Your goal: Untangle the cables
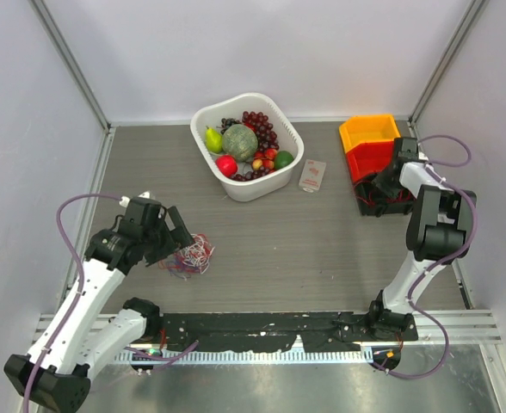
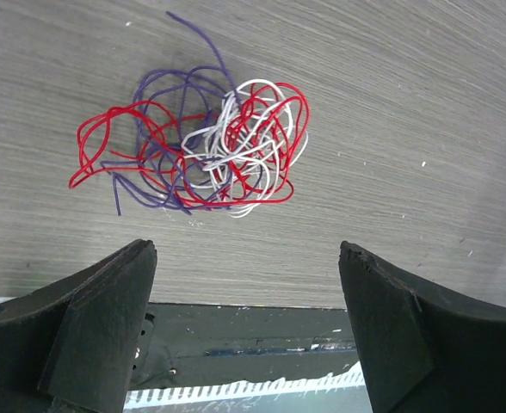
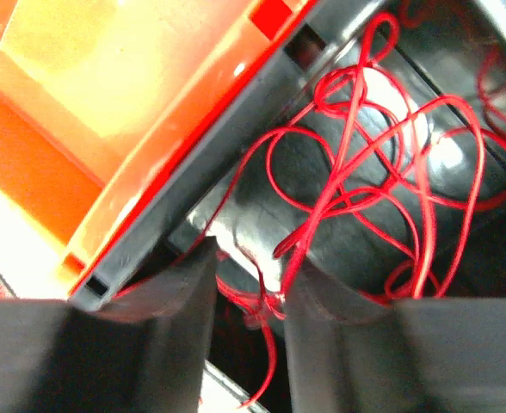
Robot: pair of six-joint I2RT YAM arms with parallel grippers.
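Note:
The cables [image 1: 189, 255] lie on the table as a small bunch of red, purple and white wires [image 2: 214, 151]. My left gripper [image 1: 179, 243] hovers just beside and above the bunch, wide open [image 2: 246, 251], with nothing between its fingers; the bunch lies just beyond its fingertips. My right gripper [image 1: 382, 188] points into a black bin [image 1: 394, 203] at the right. There its jaws [image 3: 251, 262] stand a little apart, and loose red wire [image 3: 365, 163] runs through the narrow gap and loops over the bin floor [image 3: 309, 176].
A white fruit basket [image 1: 208, 114] stands at the back centre. A small white packet [image 1: 312, 175] lies to its right. Red [image 1: 369, 162] and orange [image 1: 369, 133] bins sit behind the black bin; the orange-red bin wall [image 3: 107, 103] is right next to my right fingers.

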